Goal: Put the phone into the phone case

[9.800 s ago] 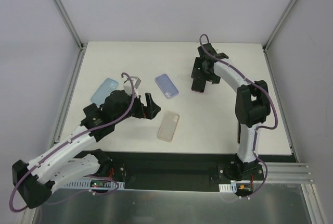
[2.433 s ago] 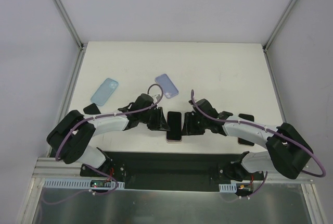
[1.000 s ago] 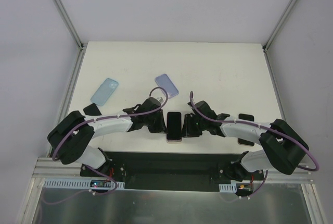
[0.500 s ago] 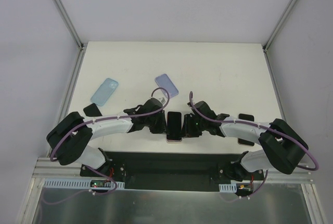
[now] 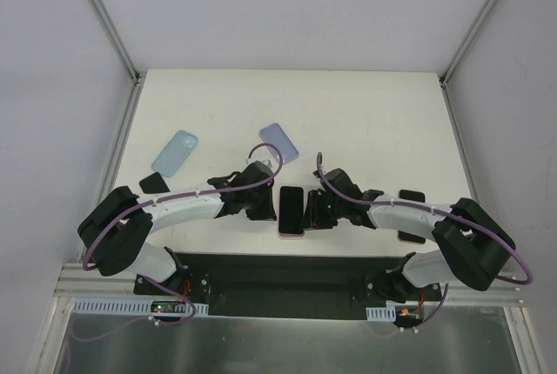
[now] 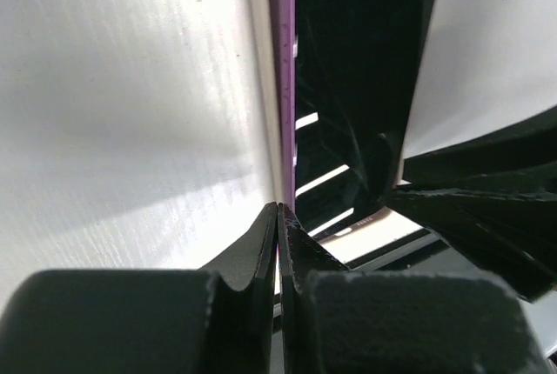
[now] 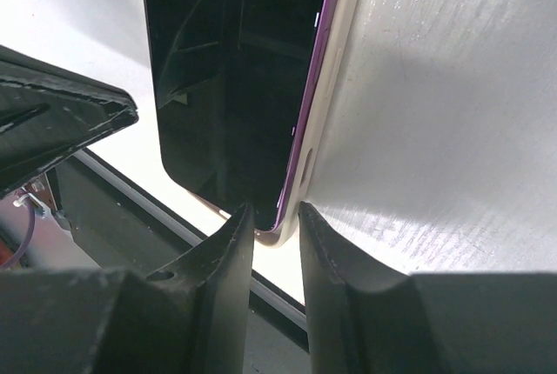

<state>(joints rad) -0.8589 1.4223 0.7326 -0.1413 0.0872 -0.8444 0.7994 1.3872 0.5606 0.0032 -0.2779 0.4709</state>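
The phone (image 5: 291, 204), black screen up with a purple edge (image 6: 286, 87), lies on the beige phone case (image 5: 291, 232) near the table's front edge. In the left wrist view the case rim (image 6: 264, 87) runs beside the purple edge. My left gripper (image 5: 272, 207) is shut and empty, its tips (image 6: 278, 209) against the phone's left side. My right gripper (image 5: 310, 215) comes from the right. Its fingers (image 7: 277, 217) straddle the phone's near corner (image 7: 231, 70), with one on the screen side and one outside the case rim (image 7: 335, 96).
A light blue case (image 5: 175, 151) lies at the left and a lavender case (image 5: 279, 142) behind the phone. Small dark items sit at the left (image 5: 154, 183) and right (image 5: 412, 196). The black base rail (image 5: 287, 274) runs just in front of the phone.
My left wrist has come down beside the phone. The phone and the right gripper have moved to the case.
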